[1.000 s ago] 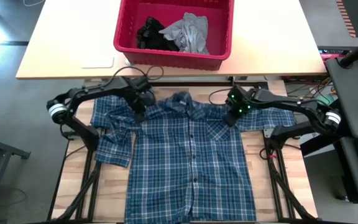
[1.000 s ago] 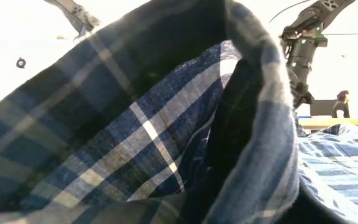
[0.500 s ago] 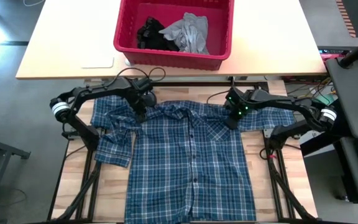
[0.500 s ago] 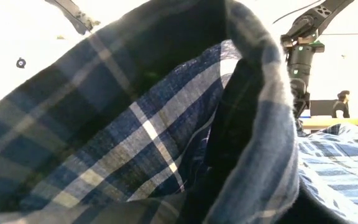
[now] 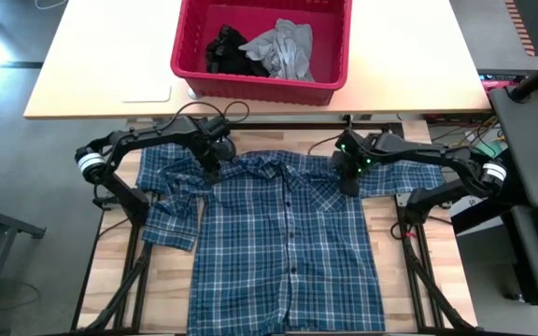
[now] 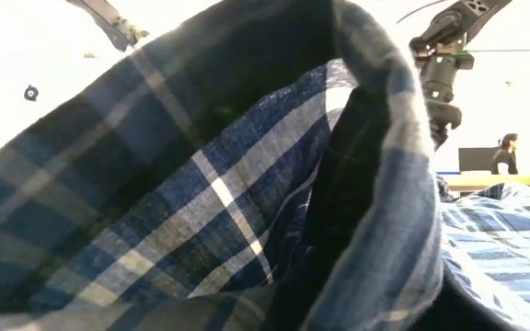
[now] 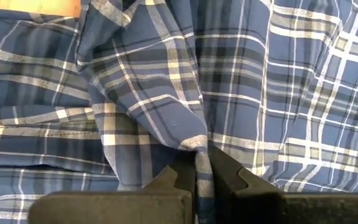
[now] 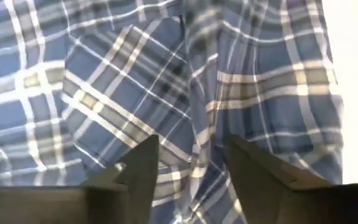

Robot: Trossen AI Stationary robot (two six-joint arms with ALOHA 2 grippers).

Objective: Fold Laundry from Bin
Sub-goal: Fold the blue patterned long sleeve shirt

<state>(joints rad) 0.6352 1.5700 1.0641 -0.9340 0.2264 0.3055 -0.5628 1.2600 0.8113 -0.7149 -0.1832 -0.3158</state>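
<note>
Laundry lies spread flat on the wooden counter [image 5: 395, 280]: the plaid shirt [image 5: 288, 243], blue and white, buttoned. The left pincer [image 5: 211, 164] pinches a fold at one shoulder. The right pincer [image 5: 347, 179] has let go and sits parted over the other shoulder. Behind, the red bin [image 5: 261, 47] holds a grey T-shirt [image 5: 288, 47] and a black garment [image 5: 230, 51].

Plaid shirt [image 6: 201, 202] cloth fills most of the low view, hiding the tabletop and bin. From above, the shirt's hem runs off the edge; the black garment [image 5: 227, 51] lies too bunched to identify.
</note>
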